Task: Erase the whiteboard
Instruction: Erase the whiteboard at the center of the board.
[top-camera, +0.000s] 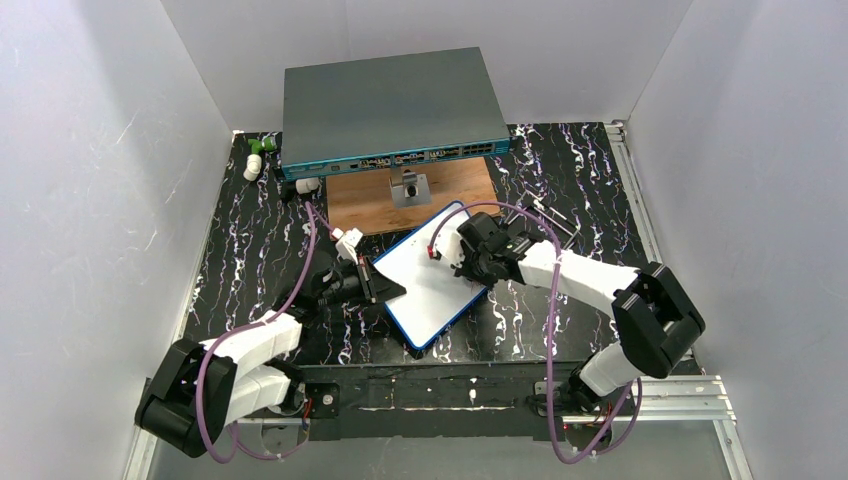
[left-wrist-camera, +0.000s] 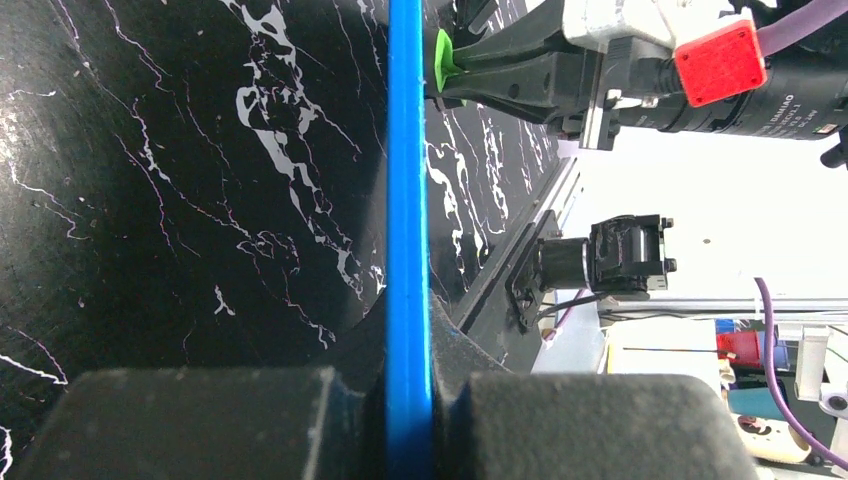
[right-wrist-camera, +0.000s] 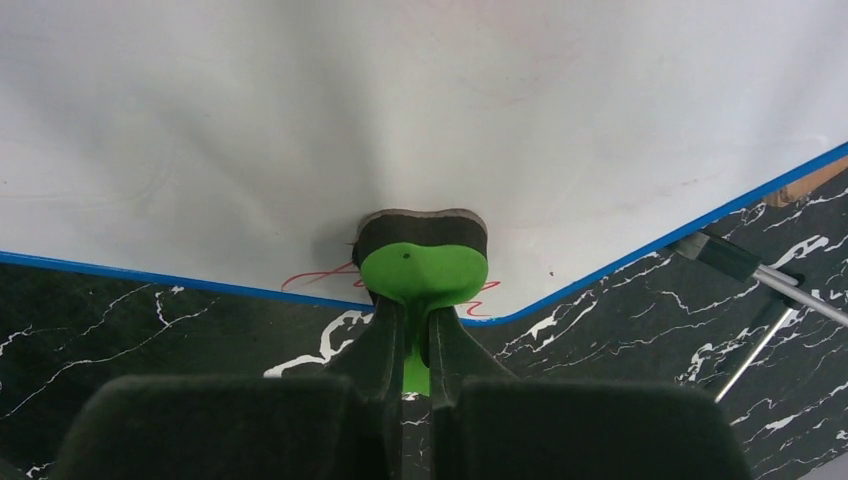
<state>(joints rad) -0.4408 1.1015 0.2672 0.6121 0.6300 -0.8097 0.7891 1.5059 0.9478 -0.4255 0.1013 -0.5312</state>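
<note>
Nearest you, your left pincer is closed on the blue frame of the whiteboard, gripping its left edge. The board sits turned on a diagonal in the middle of the black marbled counter. Farther in, your right pincer is clamped on a green eraser, whose dark felt face presses the white surface beside a red scribble near the frame. Beyond stand a brown wooden board and, farthest, a grey-teal switch box.
</note>
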